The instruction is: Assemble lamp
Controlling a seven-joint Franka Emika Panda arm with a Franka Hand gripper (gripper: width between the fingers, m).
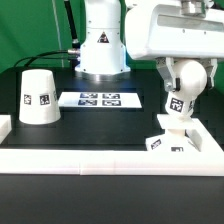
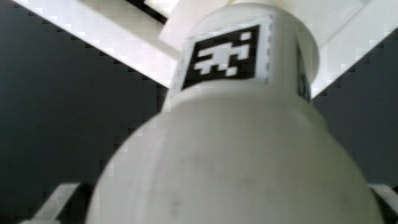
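Observation:
The ball-shaped bulb [image 1: 180,98] hangs in my gripper [image 1: 183,82] at the exterior view's right, its tagged neck pointing down at the blocky square base [image 1: 168,138]. I cannot tell whether the neck touches the base. In the wrist view the bulb [image 2: 214,150] fills the picture, with its tag on the far neck. My gripper [image 2: 217,208] is shut on the bulb's round body, and only slivers of the fingers [image 2: 54,205] show at its sides. The cone shade [image 1: 39,97] stands on the table at the exterior view's left, far from the gripper.
The marker board [image 1: 99,99] lies flat in the middle at the back, in front of the robot's white pedestal [image 1: 102,50]. A low white wall [image 1: 100,160] runs along the front and right sides, and the base sits against its right corner.

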